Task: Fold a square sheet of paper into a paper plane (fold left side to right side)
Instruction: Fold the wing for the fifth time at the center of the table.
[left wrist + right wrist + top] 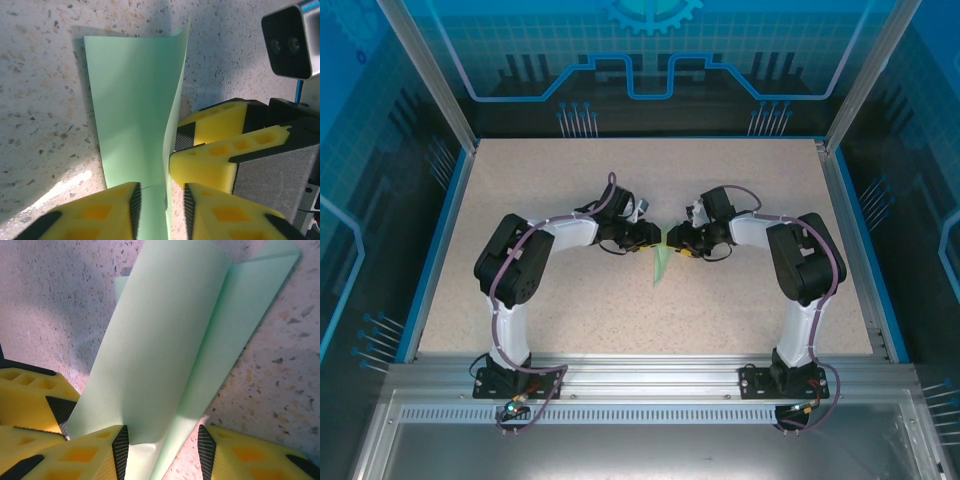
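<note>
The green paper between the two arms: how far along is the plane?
Done: the paper is already folded into a narrow creased strip. In hand: left gripper and right gripper both straddle it, jaws apart, with one flap standing off the table. Remaining, probably: pressing that flap flat and finishing the dart.

A speckled beige tabletop [570, 310] sits inside a narrow blue border [430, 270], seen from the near side of the cell. Aluminium posts [425, 70] rise at the back corners and frame translucent blue panels [650, 60] printed with circuit lines and a gear emblem [652, 12]. A silver rail [650, 372] runs along the front edge above a slotted strip [650, 412], with what may be a steel tray [640, 450] nearest.
</note>
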`<action>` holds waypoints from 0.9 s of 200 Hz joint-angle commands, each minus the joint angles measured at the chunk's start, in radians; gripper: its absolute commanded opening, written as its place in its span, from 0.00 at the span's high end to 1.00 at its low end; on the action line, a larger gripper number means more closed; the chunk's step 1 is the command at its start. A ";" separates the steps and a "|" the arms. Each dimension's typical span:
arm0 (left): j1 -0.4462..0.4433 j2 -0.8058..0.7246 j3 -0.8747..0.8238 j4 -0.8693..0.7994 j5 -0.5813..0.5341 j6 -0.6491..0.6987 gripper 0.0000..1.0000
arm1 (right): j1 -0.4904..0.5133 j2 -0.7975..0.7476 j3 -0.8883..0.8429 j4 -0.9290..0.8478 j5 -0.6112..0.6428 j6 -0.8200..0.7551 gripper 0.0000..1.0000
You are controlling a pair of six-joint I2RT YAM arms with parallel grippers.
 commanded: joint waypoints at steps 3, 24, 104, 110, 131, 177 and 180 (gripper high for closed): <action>0.001 0.024 0.044 -0.028 0.028 0.033 0.76 | 0.030 0.048 -0.004 -0.029 0.030 -0.012 0.56; 0.001 0.039 0.066 -0.046 0.024 0.047 0.82 | 0.030 0.050 -0.003 -0.036 0.032 -0.021 0.56; 0.002 0.093 0.127 -0.100 0.011 0.107 0.93 | 0.031 0.048 -0.002 -0.057 0.041 -0.040 0.56; 0.003 0.093 0.129 -0.102 0.013 0.110 0.93 | 0.033 0.048 -0.002 -0.058 0.042 -0.041 0.56; 0.004 0.102 0.140 -0.110 0.014 0.124 0.94 | 0.032 0.050 -0.002 -0.062 0.042 -0.043 0.56; 0.014 0.130 0.176 -0.130 0.024 0.159 0.94 | 0.032 0.046 0.000 -0.073 0.043 -0.054 0.56; 0.017 0.131 0.178 -0.131 0.025 0.161 0.94 | 0.033 0.046 0.001 -0.074 0.043 -0.055 0.56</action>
